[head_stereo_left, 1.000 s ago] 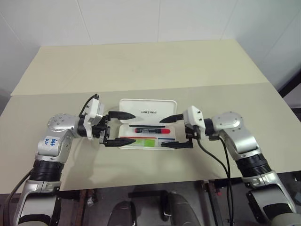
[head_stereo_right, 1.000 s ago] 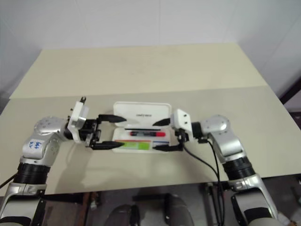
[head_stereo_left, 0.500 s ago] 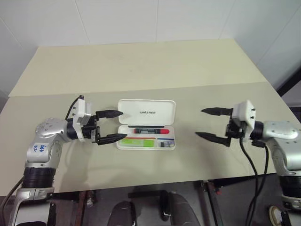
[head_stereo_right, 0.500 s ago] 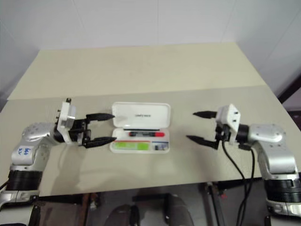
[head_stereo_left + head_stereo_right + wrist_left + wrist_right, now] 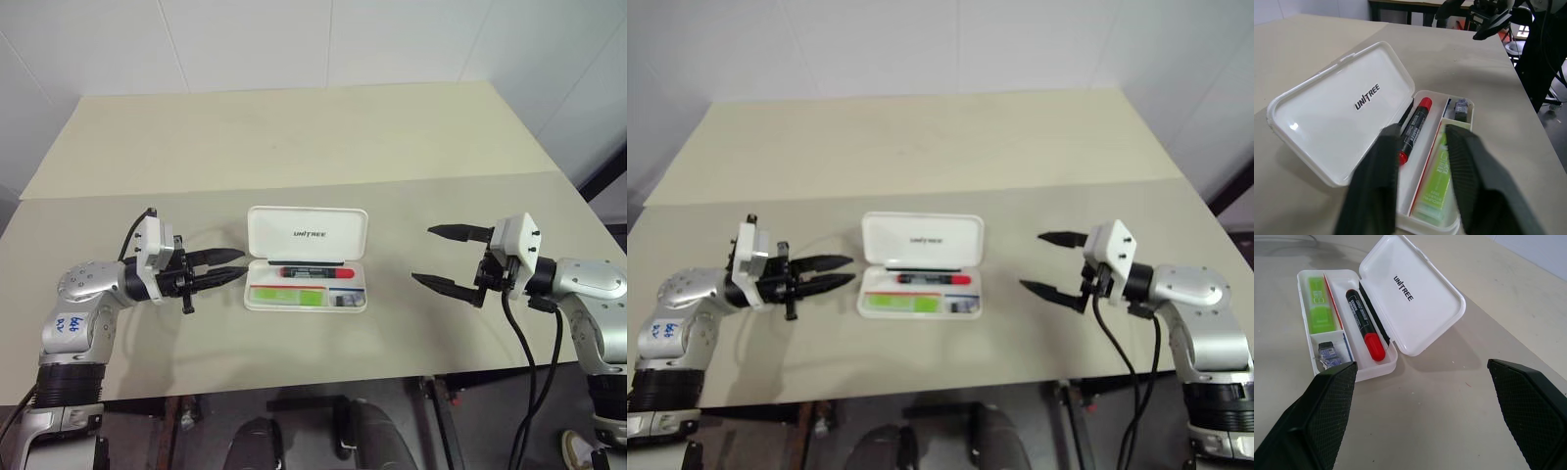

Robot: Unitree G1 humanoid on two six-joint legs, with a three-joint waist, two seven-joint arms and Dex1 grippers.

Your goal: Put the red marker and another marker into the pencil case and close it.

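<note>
Pencil case (image 5: 307, 258): I see it lying open on the table (image 5: 294, 137) between my two arms, lid tipped back with the lettering facing up, tray toward me.
Left gripper (image 5: 227, 267): level, aimed at the case's left end, just beside it and not touching; its fingers (image 5: 1376, 196) are drawn close with a narrow gap between them, and nothing is in them.
Right gripper (image 5: 454, 258): well apart from the case on its other side, fingers spread wide, empty.
Red marker (image 5: 1364, 328): I find it lying lengthwise in the tray's compartment next to the hinge, red end toward my right.
Another marker (image 5: 1319, 298): the slim black one lies along the hinge, right beside the red one with no divider between them.
Small dark item (image 5: 1328, 354): sits in the little end pocket at the tray's right end; I cannot tell what it is.
Step in hand: both markers look stowed, so I judge only the closing is left.
Next move: I need a fingertip behind the far edge of the lid to swing it over toward me, then a press down until it latches; the other gripper may have to steady the tray so that the light case does not slide.
</note>
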